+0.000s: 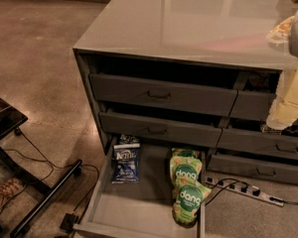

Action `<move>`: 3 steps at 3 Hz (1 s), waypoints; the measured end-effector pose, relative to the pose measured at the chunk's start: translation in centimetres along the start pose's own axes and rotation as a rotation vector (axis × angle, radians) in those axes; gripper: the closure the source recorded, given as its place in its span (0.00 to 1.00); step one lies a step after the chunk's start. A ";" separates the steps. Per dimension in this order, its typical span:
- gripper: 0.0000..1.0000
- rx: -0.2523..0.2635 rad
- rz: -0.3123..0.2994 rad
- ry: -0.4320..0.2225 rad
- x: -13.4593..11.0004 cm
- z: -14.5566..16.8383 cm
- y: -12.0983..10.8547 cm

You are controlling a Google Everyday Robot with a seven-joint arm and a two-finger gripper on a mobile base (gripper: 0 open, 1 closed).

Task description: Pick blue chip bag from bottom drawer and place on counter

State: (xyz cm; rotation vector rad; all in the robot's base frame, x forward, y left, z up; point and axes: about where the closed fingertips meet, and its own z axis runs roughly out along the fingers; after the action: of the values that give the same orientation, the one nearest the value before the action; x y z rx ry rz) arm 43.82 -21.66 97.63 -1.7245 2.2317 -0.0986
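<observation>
The blue chip bag (pixel 125 163) lies flat at the back left of the open bottom drawer (pixel 134 209), its white band and lettering facing up. The counter (pixel 188 19) is the glossy grey top of the cabinet above. My gripper (pixel 287 105) shows as a pale, yellowish shape at the right edge, in front of the upper right drawers. It is far to the right of the blue bag and well above it, and holds nothing that I can see.
Two green "dang" bags (pixel 185 170) (pixel 189 202) lie along the drawer's right side. Closed drawers with dark handles (pixel 159 95) sit above. A power strip with cables (pixel 243 188) lies on the floor at right. A black wheeled frame (pixel 35 192) stands at left. A pale part of my arm shows over the counter's right edge.
</observation>
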 end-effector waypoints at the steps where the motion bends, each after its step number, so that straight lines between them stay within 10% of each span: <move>1: 0.00 0.000 0.000 0.000 0.0 0.0 0.0; 3: 0.00 -0.037 0.113 -0.047 0.5 4.2 -1.5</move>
State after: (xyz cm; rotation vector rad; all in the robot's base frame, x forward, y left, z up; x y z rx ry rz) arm 46.35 -21.95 93.94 -1.5971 2.3043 0.0092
